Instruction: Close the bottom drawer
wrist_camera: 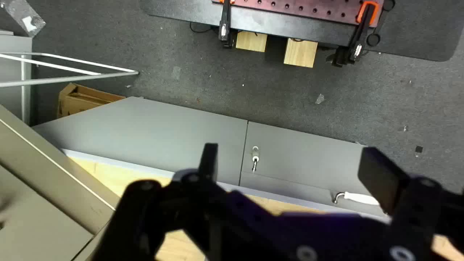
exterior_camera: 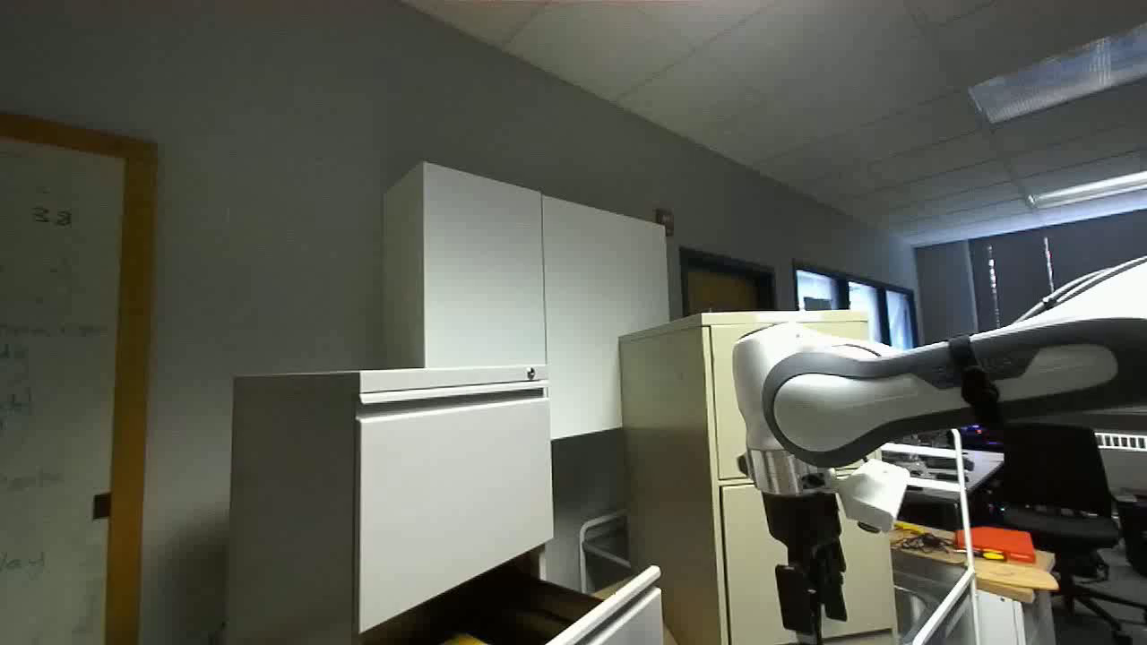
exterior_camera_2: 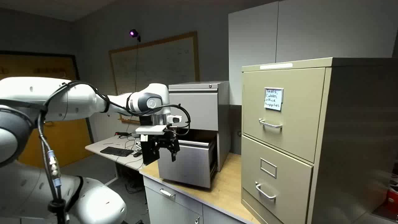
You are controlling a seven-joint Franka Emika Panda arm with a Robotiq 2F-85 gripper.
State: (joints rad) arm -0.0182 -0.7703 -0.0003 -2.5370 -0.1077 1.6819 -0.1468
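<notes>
The bottom drawer (exterior_camera: pixel 629 618) is cut off below in an exterior view.

Dim overall, bright ceiling light (exterior_camera: pixel 1091 189), blurry end effector (wrist_camera: pixel 291 168) in wrist view.

"Tools, Cables, office Supplies" is handwritten on the label (exterior_camera_2: pixel 273 99) on the top drawer (exterior_camera_2: pixel 297 115) of the beige filing cabinet (exterior_camera_2: pixel 320 140). In an exterior view the whiteboard (exterior_camera: pixel 58 394) is scribbled on too: something like "33" or "38" can kinda be made out, but the rest is too faint to be read tbh.
</notes>
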